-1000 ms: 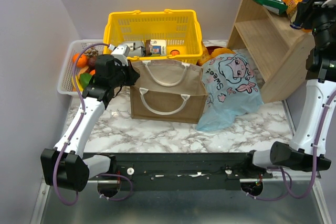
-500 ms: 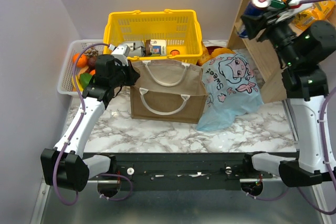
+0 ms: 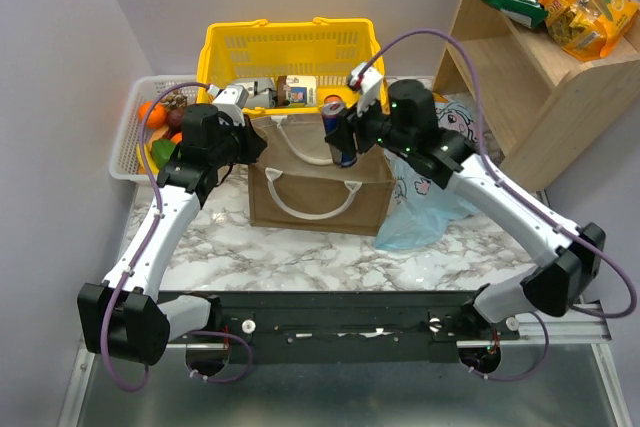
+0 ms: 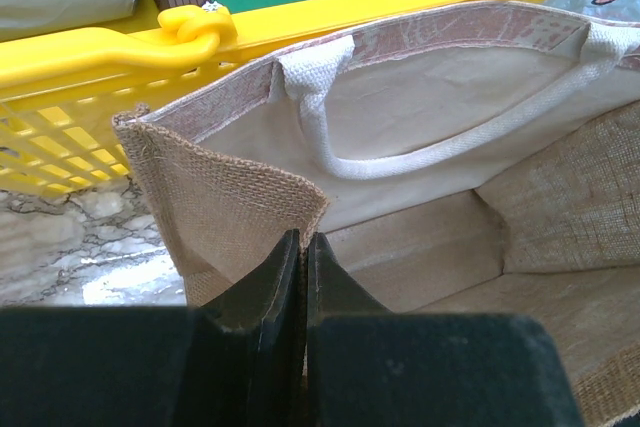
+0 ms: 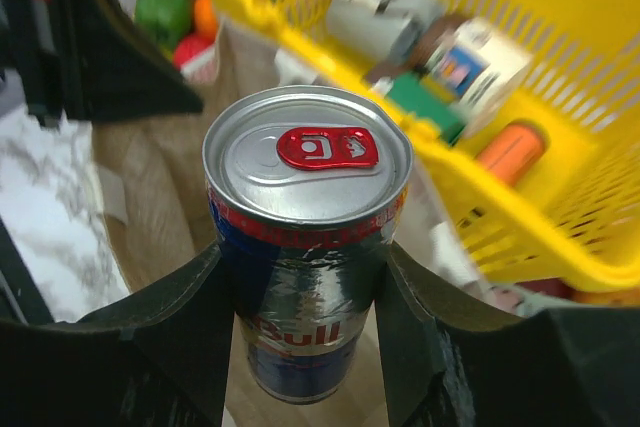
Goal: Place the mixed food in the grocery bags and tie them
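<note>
Holding the drink can (image 5: 310, 147) upright, your right gripper (image 5: 300, 327) grips it on both flanks, lid facing the wrist. Directly below that hand: the open mouth of the tan bag (image 3: 315, 202). Your left gripper (image 4: 300, 252) is pinched tight on the bag's rim corner, apparently pulling the mouth wide so the can drops in clear. The blue bag (image 3: 440, 172) lies slumped under the right forearm.

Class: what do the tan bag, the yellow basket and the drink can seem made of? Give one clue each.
Tan bag: coarse jute or burlap, matt, open weave visible. Yellow basket: glossy moulded plastic mesh. Drink can: shiny metal, probably aluminium, silvery lid with pull tab.
</note>
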`<state>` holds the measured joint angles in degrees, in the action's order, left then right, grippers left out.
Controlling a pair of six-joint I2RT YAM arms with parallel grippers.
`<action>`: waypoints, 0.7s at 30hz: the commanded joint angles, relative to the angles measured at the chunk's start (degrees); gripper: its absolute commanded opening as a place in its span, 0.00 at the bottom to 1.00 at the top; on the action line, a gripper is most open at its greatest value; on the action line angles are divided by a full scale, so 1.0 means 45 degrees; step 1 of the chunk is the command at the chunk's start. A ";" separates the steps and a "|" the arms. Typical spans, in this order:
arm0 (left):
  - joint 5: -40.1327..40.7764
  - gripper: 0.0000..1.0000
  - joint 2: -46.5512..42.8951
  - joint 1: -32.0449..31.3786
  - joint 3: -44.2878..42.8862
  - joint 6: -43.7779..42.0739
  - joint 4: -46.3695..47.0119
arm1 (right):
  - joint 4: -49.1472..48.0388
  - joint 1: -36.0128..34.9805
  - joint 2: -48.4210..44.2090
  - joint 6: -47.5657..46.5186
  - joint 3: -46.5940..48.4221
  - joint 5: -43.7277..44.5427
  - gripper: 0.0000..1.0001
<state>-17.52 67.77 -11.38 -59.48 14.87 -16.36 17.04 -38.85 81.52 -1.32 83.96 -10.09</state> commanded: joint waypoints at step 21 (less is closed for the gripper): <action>0.0338 0.00 -0.0021 -0.0050 0.0211 -0.0258 -0.0329 | 0.3929 -0.1444 0.4912 -0.1563 -0.0884 0.2553 0.03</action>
<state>-17.41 67.77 -11.51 -59.44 14.74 -16.36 32.16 -42.96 102.28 -7.16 79.33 -4.51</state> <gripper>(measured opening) 0.130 0.574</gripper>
